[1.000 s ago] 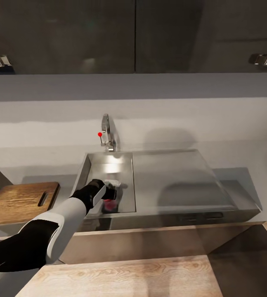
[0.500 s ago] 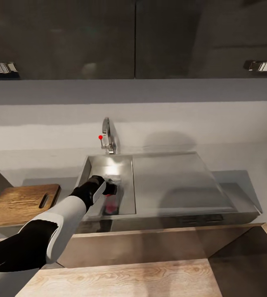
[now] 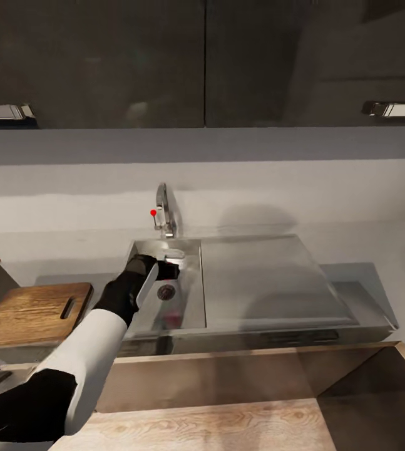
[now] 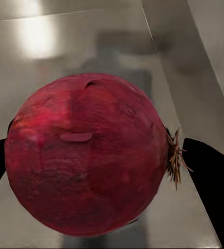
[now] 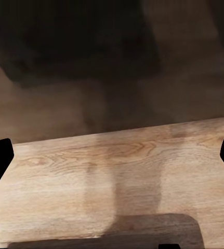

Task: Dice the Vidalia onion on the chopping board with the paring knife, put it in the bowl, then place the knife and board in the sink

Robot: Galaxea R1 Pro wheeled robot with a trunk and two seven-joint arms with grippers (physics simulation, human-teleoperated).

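I am keeping the right gripper parked, jaws wide, over light wood nearest me. Beyond, the left gripper is clamping the Vidalia onion sideways, root toward one finger, above the sink; chopping board is lying left of the sink.

No text, label, brand or number could be read anywhere; the tap bore only a plain red dot.
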